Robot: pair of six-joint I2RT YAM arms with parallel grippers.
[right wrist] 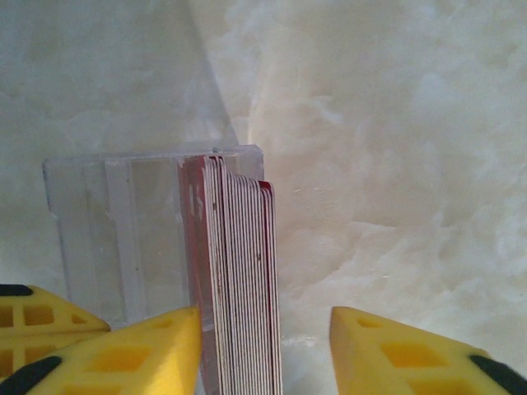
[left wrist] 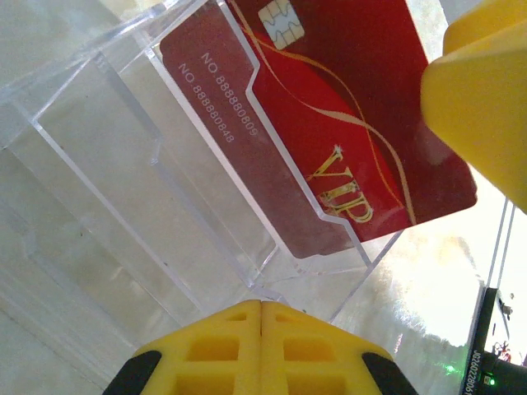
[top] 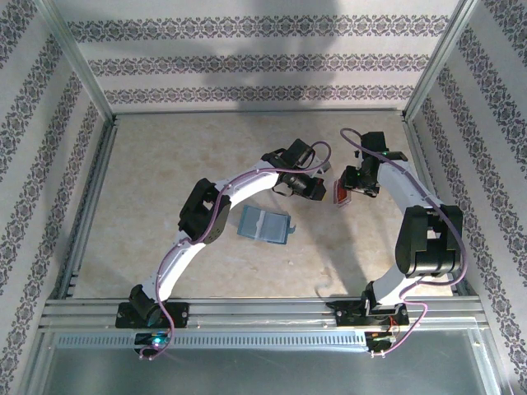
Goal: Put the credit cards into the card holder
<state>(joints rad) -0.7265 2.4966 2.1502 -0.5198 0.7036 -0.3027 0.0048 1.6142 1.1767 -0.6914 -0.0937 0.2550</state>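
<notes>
With the teal-blue bifold card holder [top: 265, 225] lying open at about 8 o'clock from the red credit cards [right wrist: 239, 280] packed in a clear acrylic stand [right wrist: 115, 239], the likely trouble is several cards lifting together, or the stand tipping. The right gripper [right wrist: 263, 329] stands released astride that stack, one finger against it, the other apart. The left gripper [left wrist: 261, 317], clenched on nothing, rests just beside the stand.
</notes>
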